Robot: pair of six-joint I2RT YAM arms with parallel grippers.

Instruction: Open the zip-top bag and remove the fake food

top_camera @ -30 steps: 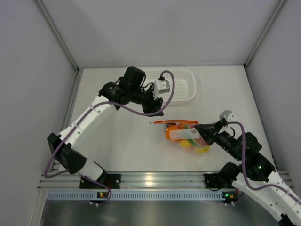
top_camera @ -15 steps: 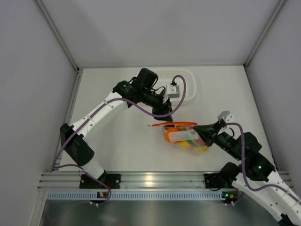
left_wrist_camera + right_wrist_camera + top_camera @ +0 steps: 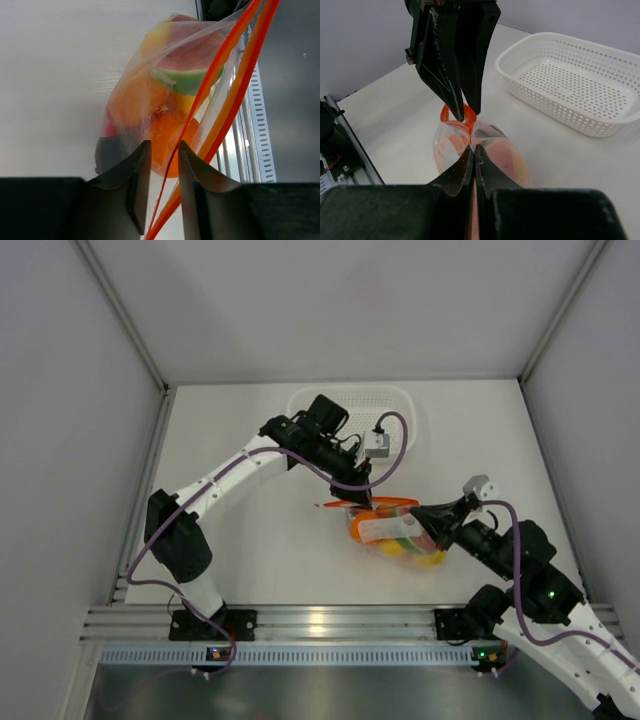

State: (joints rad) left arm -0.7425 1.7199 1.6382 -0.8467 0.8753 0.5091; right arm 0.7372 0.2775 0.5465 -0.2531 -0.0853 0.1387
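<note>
the bag (image 3: 372, 537) hangs from the right gripper above the bench (image 3: 250, 540), right of the middle, nearer the near edge than the far one, with its orange zip strip (image 3: 370, 502) on the far side. the toy food (image 3: 405, 540) is all inside it. through the clear plastic in the left wrist view we see a watermelon slice (image 3: 185, 60) and an orange piece (image 3: 165, 135), with yellow ones around them.

the right gripper (image 3: 425, 516) comes in from the near right corner. its fingers are pressed together on the bag's right end, with a line of orange strip between them in its own camera.

the left gripper (image 3: 374, 502) reaches down onto the mouth from the far left. its fingers stand a narrow gap apart, and one lip of the strip (image 3: 172, 165) runs through that gap with space either side. the other lip passes outside the right finger.

a white perforated basket (image 3: 400, 445) sits at the middle of the far edge, well apart from the bag.

the bench is matt white with a faint grain. pale grey walls (image 3: 340, 310) close it on three sides, and a metal rail (image 3: 330, 625) runs along the near edge under both arm bases.

a second ago the left gripper hung by the basket's near left corner, clear of the bag and wider open. it has since swung right and towards us onto the strip and narrowed. the bag, the basket and the right arm are where they were.
</note>
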